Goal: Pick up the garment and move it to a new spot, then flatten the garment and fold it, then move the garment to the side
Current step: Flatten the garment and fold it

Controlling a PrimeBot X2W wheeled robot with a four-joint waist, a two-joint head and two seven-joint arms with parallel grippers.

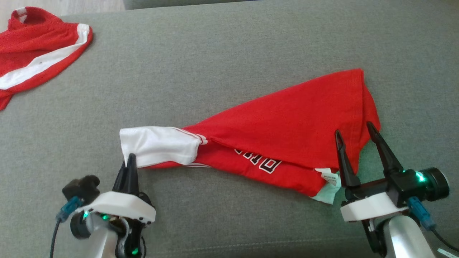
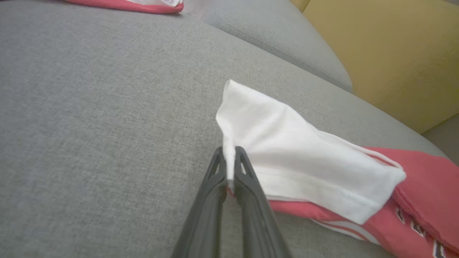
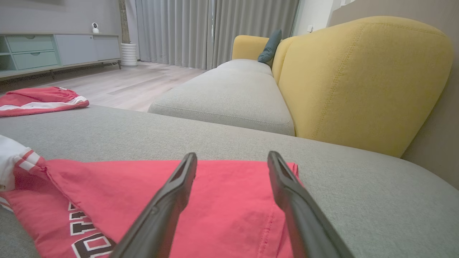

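I am pinching the edge of the white sleeve point(image 1: 157, 145) of the red jersey point(image 1: 279, 122) between the closed fingers of my left gripper point(image 1: 129, 159). The jersey is lying rumpled and partly folded over on the grey sofa cushion point(image 1: 215, 64), its block lettering half covered. My right gripper point(image 1: 353, 128) is standing wide open at the jersey's other end, gripping nothing. Another red-and-white garment point(image 1: 36, 46) is lying at the cushion's far left corner.

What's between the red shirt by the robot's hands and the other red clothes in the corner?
Just bare grey sofa cushion lies between the red shirt and the other red clothes. The head view shows that stretch.
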